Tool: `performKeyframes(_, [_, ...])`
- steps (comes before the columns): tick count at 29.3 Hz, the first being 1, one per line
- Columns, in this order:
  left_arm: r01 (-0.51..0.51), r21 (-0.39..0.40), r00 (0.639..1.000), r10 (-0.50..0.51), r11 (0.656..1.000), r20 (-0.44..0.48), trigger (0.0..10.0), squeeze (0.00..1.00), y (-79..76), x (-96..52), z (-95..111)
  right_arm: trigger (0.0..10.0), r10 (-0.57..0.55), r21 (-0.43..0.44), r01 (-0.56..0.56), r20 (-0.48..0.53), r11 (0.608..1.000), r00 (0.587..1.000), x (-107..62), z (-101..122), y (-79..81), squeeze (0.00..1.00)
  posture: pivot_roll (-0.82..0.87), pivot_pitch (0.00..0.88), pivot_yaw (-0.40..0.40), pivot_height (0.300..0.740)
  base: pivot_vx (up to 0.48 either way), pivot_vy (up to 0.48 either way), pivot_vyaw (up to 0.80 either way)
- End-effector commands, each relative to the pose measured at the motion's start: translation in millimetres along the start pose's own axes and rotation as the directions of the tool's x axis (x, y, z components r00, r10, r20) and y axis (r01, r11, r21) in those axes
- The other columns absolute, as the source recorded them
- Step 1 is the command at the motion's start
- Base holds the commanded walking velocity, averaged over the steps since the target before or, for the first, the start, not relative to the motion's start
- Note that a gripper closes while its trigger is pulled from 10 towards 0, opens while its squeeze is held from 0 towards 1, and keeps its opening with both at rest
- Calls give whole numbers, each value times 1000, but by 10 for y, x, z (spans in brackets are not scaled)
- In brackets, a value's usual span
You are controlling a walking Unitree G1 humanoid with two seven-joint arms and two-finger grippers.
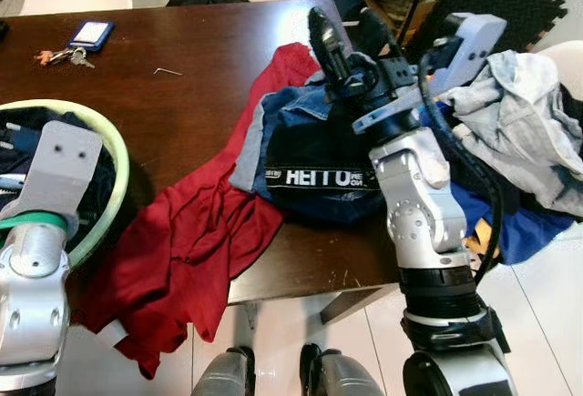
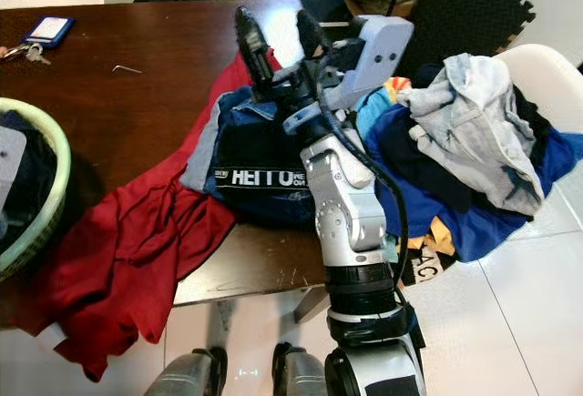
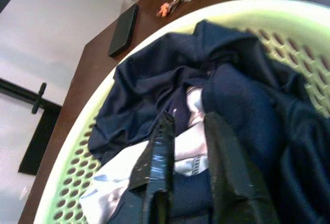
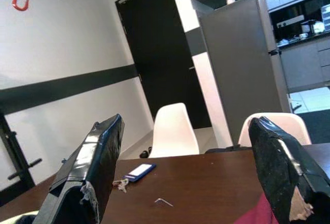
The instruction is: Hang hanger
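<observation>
No hanger can be made out on the table [image 1: 182,96] or among the clothes, so the hanging looks to be still ahead, with nothing gripped for it. A thin dark rod [image 1: 414,0] rises behind the clothes at the far edge, but whether it belongs to a rack I cannot tell. The right gripper [image 1: 351,36] is raised above the clothes heap, its two black fingers spread wide and empty, pointing across the table toward the white chairs [image 4: 175,128] and the grey refrigerator [image 4: 242,69]; the padding on the fingertips looks worn and frayed. The left gripper [image 3: 191,177] hangs over the pale green laundry basket [image 1: 114,155], a perforated plastic tub, its fingers parted a little around nothing, just above a crumpled navy garment [image 3: 232,95] of fine mesh-like weave. The table is dark glossy wood. A soft red shirt [image 1: 200,223] drapes limply over its near edge, beside a navy garment with white lettering [image 1: 314,164], a light grey crumpled shirt [image 1: 519,114] and blue fabric [image 1: 528,228]. Keys [image 1: 59,55], a small blue case [image 1: 91,32] and a bent metal hex key [image 1: 167,71] lie at the far side.
</observation>
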State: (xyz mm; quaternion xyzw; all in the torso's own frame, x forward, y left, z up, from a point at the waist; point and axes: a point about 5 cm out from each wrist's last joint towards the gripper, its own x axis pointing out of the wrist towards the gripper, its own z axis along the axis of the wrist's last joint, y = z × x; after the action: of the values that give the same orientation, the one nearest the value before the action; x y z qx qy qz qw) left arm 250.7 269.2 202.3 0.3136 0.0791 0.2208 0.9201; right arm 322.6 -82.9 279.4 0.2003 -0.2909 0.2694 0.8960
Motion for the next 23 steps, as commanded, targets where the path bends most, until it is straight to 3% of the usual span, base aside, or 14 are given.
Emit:
performKeyframes(1, [22, 11, 998, -22, 1000, -52, 10000, 1000, -8, 28, -100, 10000, 5, -1, -5, -2, 1000, 1000, 0, -22, 14, 0, 106, 132, 48, 740, 0, 0, 0])
performKeyframes(2, [58, 13, 996, -57, 998, -69, 10000, 1000, -16, 61, -126, 10000, 6, -1, -6, 1, 1000, 1000, 7, -16, 16, 0, 106, 133, 50, 740, 0, 0, 0])
performKeyframes(3, [97, 23, 992, -95, 995, -81, 10000, 0, -5, 88, -148, 10000, 3, -3, -3, 3, 1000, 1000, 2, -11, 6, 0, 108, 132, 52, 740, 0, 0, 0])
performKeyframes(7, [134, 33, 987, -131, 990, -93, 10000, 0, 13, 107, -168, 10000, -2, -6, 2, 3, 1000, 1000, -9, -5, -9, 0, 108, 132, 52, 740, 0, 0, 0])
performKeyframes(9, [142, 23, 983, -138, 990, -120, 9216, 0, 42, 143, -208, 10000, -3, -6, 3, 2, 1000, 1000, -21, -12, -8, 0, 105, 120, 56, 740, 0, 0, 0])
performKeyframes(10, [162, 19, 977, -158, 987, -141, 7137, 0, 55, 177, -245, 10000, -2, -5, 2, 1, 1000, 1000, -26, -18, 0, 0, 105, 120, 56, 740, 0, 0, 0])
performKeyframes(12, [160, 22, 975, -155, 987, -159, 7412, 0, 83, 224, -281, 10000, 2, -5, -2, 1, 1000, 1000, -27, -22, 9, 0, 98, 112, 58, 740, 0, 0, 0])
performKeyframes(13, [162, 28, 973, -155, 986, -170, 4118, 0, 106, 261, -306, 10000, 5, -5, -5, 2, 1000, 1000, -23, -22, 15, 0, 97, 108, 58, 740, 0, 0, 0])
performKeyframes(14, [164, 34, 972, -155, 986, -177, 2784, 0, 114, 287, -330, 10000, 7, -6, -7, 3, 1000, 1000, -19, -21, 16, 0, 97, 106, 57, 740, 0, 0, 0])
performKeyframes(17, [165, 35, 971, -156, 986, -183, 2784, 0, 120, 302, -345, 10000, 8, -6, -7, 4, 1000, 1000, -17, -20, 16, 0, 97, 106, 57, 740, 0, 0, 0])
performKeyframes(18, [163, 36, 970, -153, 986, -188, 941, 0, 118, 314, -364, 10000, 8, -7, -8, 4, 1000, 1000, -18, -19, 15, 0, 92, 101, 56, 740, 0, 0, 0])
performKeyframes(19, [163, 36, 970, -153, 986, -188, 941, 0, 118, 314, -364, 10000, 8, -7, -8, 4, 1000, 1000, -18, -19, 15, 0, 92, 101, 56, 740, 0, 0, 0])
performKeyframes(20, [161, 37, 970, -151, 986, -190, 0, 0, 109, 324, -377, 10000, 10, -9, -10, 4, 1000, 1000, -20, -18, 15, 0, 88, 99, 54, 740, 0, 0, 0])
performKeyframes(23, [155, 39, 973, -146, 987, -179, 0, 0, 101, 327, -366, 10000, 11, -11, -11, 3, 1000, 1000, -23, -17, 15, 0, 88, 99, 52, 740, 0, 0, 0])
